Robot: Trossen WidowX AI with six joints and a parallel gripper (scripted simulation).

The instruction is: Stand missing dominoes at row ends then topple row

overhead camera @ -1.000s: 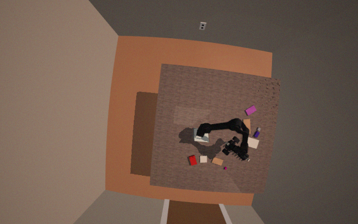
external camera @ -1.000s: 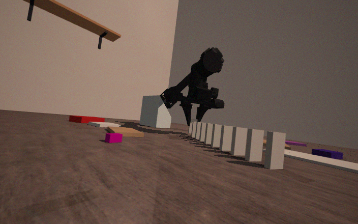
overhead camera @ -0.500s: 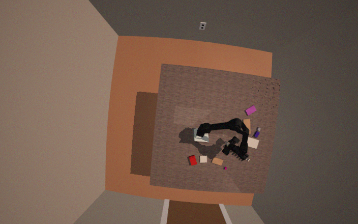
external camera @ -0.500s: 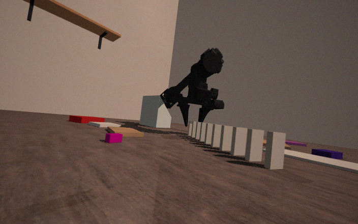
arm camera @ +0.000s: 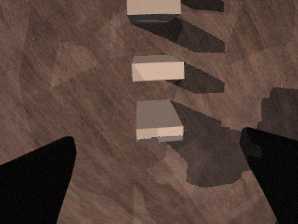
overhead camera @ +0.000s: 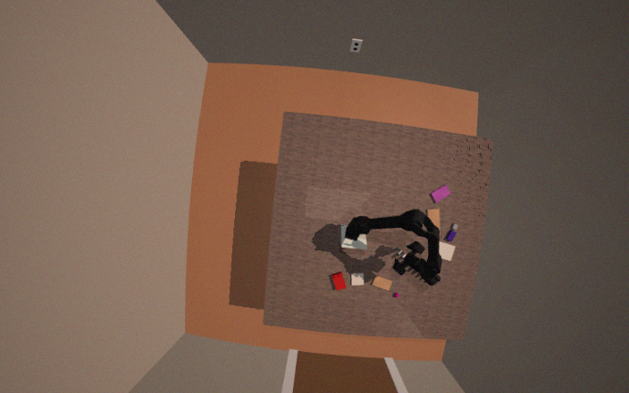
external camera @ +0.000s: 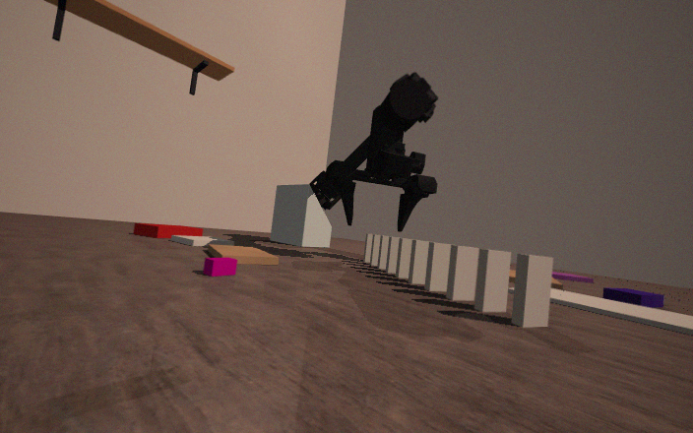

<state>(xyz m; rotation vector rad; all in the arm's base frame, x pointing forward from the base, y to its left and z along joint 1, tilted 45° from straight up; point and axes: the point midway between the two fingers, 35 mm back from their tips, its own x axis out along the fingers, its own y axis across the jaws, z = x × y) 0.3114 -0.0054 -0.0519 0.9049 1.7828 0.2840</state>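
Note:
Several pale dominoes stand upright in a row, from the near end domino [external camera: 532,290] to the far end domino [external camera: 368,248] [arm camera: 156,115]. In the wrist view, the neighbouring domino [arm camera: 158,71] stands just beyond the far end one, with a gap between them. My gripper [overhead camera: 406,255] [external camera: 375,227] [arm camera: 161,142] is wide open and empty. Its fingertips are just above the height of the far end domino's top, one to each side, and look clear of it. The arm hides most of the row in the top view.
A red block [overhead camera: 339,280] [external camera: 165,231], a white tile [overhead camera: 356,279], an orange block [overhead camera: 381,283] [external camera: 245,255] and a magenta cube [overhead camera: 396,295] [external camera: 220,267] lie on one side. A purple block [overhead camera: 451,235] [external camera: 633,297], a white slab [overhead camera: 448,251] and a magenta block [overhead camera: 440,193] lie on the other.

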